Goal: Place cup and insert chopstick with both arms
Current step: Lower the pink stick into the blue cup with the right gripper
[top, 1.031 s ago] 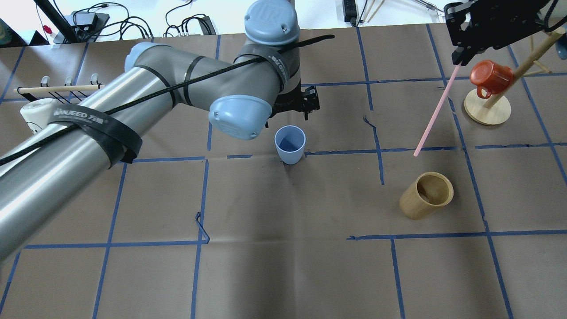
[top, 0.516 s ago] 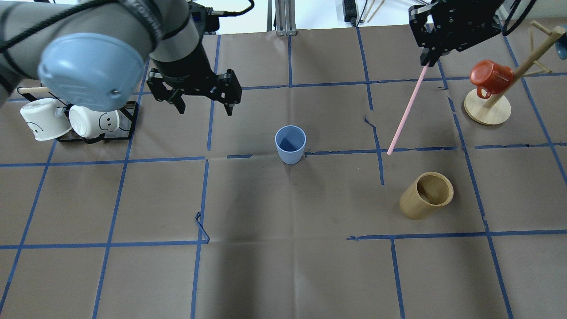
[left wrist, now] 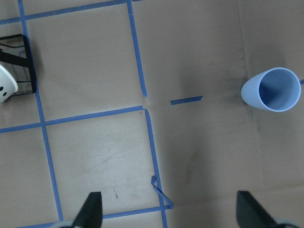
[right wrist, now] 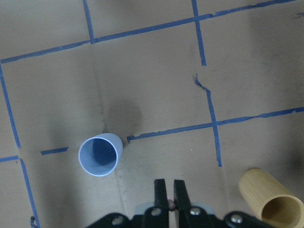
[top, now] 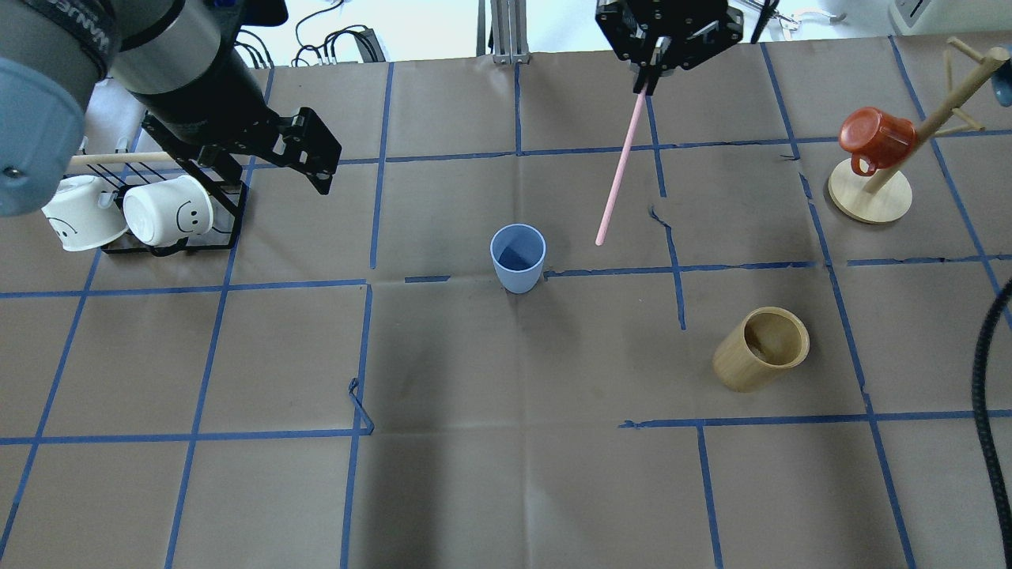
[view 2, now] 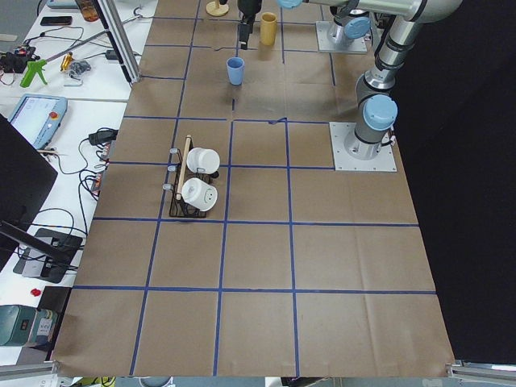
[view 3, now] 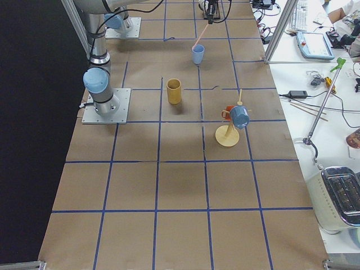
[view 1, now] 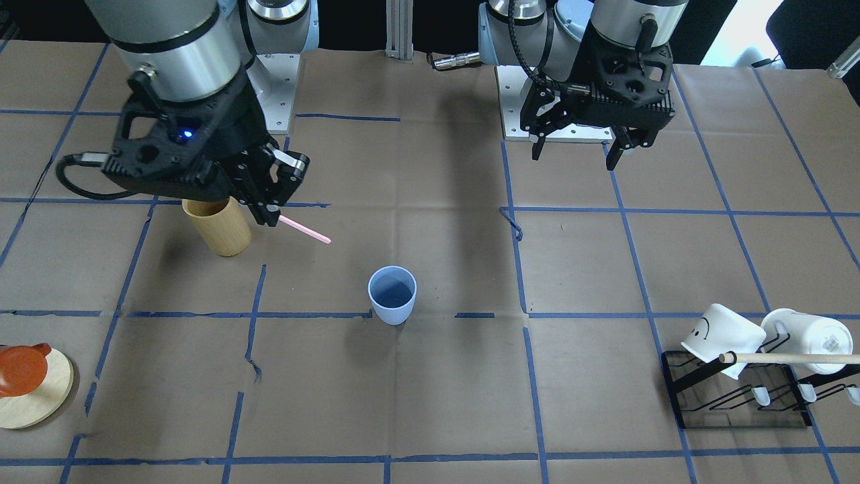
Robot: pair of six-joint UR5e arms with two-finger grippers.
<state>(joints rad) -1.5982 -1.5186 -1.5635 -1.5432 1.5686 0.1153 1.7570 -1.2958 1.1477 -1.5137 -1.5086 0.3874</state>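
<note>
The light-blue cup (top: 518, 257) stands upright and alone near the table's middle; it also shows in the front view (view 1: 392, 296) and both wrist views (left wrist: 271, 89) (right wrist: 99, 154). My right gripper (top: 648, 75) is shut on the top end of the pale-pink chopstick (top: 623, 162), which hangs tilted in the air, its lower tip right of the cup and apart from it. In the front view the right gripper (view 1: 269, 215) holds the chopstick (view 1: 306, 232) beside the wooden cup. My left gripper (top: 277, 178) (view 1: 576, 154) is open and empty, raised well left of the cup.
A tan wooden cup (top: 763, 348) stands right of and nearer than the blue cup. A mug tree (top: 870, 190) with a red mug is at the far right. A black rack (top: 174, 237) with two white mugs and a wooden dowel (top: 118, 158) is at the far left.
My left arm has pulled back from the cup to the far left, gripper open. My right gripper has carried the chopstick leftward, closer to the cup.
</note>
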